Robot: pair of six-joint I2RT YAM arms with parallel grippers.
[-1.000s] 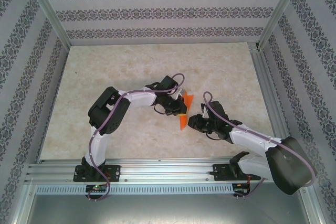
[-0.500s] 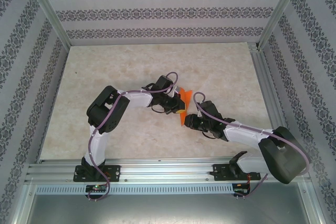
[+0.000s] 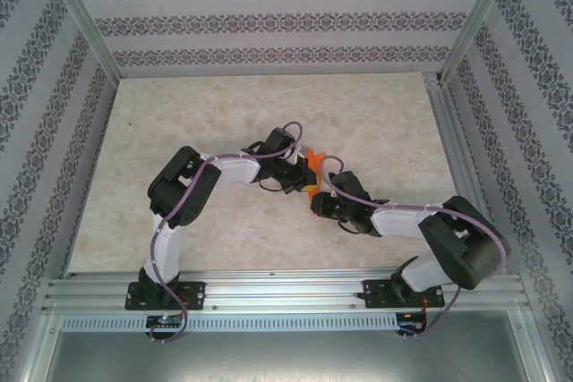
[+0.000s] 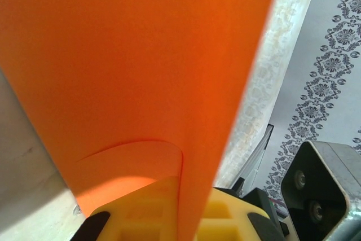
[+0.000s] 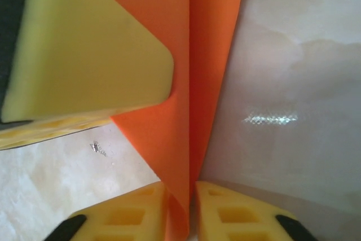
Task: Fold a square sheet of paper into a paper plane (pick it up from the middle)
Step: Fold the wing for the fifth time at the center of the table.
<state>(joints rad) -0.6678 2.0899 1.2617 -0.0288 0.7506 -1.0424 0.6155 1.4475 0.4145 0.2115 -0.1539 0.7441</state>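
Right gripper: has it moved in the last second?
Yes. The right gripper slid left, away from the table's right rail, up to the orange paper.

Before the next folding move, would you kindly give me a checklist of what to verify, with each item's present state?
1. The left gripper is shut on the orange paper: ok.
2. The right gripper has the paper's lower edge between its fingers: ok. Whether it is firmly clamped: cannot tell.
3. A straight fold line runs up the paper: ok.
4. Paper lifted off the table: cannot tell.
5. Clearance between the grippers: probably not ok, since the left finger lies against the paper close to the right gripper.
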